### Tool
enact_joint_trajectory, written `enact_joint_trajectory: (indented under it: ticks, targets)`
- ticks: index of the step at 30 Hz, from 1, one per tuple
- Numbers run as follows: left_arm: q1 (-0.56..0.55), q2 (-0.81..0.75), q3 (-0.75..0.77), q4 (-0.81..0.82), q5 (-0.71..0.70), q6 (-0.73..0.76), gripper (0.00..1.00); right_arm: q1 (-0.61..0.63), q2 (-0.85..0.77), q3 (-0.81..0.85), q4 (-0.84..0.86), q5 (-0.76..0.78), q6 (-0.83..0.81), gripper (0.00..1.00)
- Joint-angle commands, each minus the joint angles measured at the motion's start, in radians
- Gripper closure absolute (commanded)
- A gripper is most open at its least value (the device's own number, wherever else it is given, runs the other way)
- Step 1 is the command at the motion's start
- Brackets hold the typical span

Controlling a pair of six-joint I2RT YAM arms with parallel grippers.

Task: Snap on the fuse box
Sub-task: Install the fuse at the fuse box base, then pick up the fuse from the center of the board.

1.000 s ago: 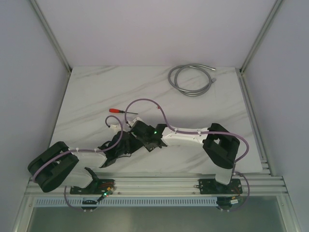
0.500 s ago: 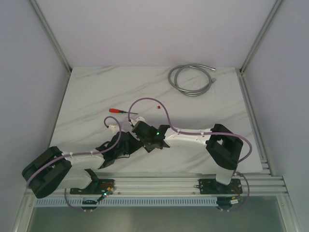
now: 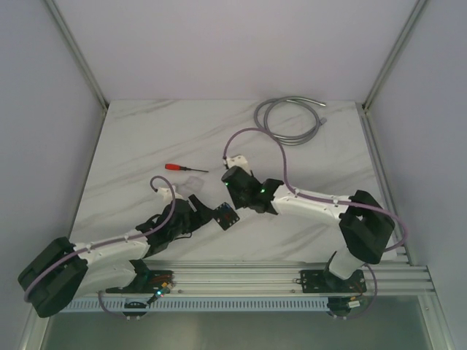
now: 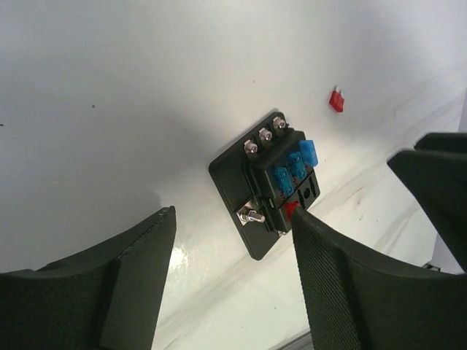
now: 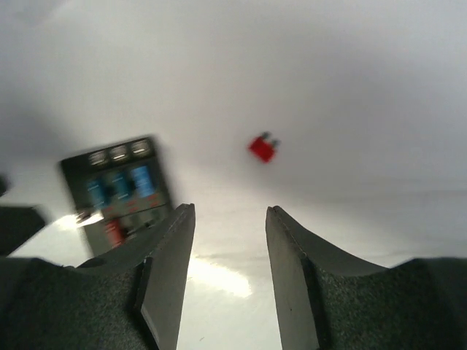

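Note:
The fuse box [image 3: 226, 216] is a small black block on a black base plate, lying flat on the white table. In the left wrist view the fuse box [image 4: 266, 182] shows blue fuses, a red fuse and screw terminals. My left gripper [image 3: 204, 212] is open and empty just left of the box; in its own view the left gripper [image 4: 233, 215] stands just short of the box, its right fingertip [image 4: 310, 233] at the box's near corner. My right gripper [image 3: 235, 188] is open and empty, above and behind the box. Its own view [image 5: 230, 211] shows the box [image 5: 120, 189] at lower left.
A loose red fuse [image 5: 262, 147] lies on the table beyond the box, also in the left wrist view [image 4: 336, 100]. A red-handled screwdriver [image 3: 184, 168] lies to the back left. A coiled grey cable [image 3: 288, 120] lies at the back right.
Both grippers have drawn apart from where they met over the box. The right one moved back and right, the left one moved only slightly. The fuse box now lies uncovered.

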Motion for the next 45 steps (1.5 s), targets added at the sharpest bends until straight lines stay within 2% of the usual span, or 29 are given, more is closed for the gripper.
enact_joint_trajectory:
  ticks: [1,4,9,20,26,34,41,45]
  targets:
    - [0.008,-0.056,0.001,-0.079,-0.061,0.04,0.23,-0.077,0.02,-0.066,0.083,0.074,0.058,0.49]
    - [0.011,-0.077,0.0,-0.09,-0.071,0.047,0.16,-0.107,0.041,-0.083,0.144,0.062,0.072,0.45]
    - [0.013,-0.078,0.005,-0.098,-0.069,0.056,0.08,-0.132,0.092,-0.085,0.202,0.063,0.098,0.44]
    - [0.014,-0.076,0.007,-0.1,-0.066,0.057,0.0,-0.148,0.167,-0.09,0.249,0.069,0.122,0.49]
    - [0.014,-0.074,0.009,-0.1,-0.065,0.056,0.0,-0.158,0.146,-0.144,0.237,0.062,0.14,0.56]
    - [0.013,-0.071,0.011,-0.101,-0.062,0.055,0.0,-0.173,0.133,-0.167,0.241,0.018,0.124,0.59]
    - [0.014,-0.073,0.014,-0.101,-0.062,0.053,0.0,-0.17,0.138,-0.153,0.307,-0.006,0.129,0.47]
    - [0.014,-0.07,0.014,-0.101,-0.06,0.054,0.0,-0.171,0.171,-0.128,0.308,0.012,0.135,0.45]
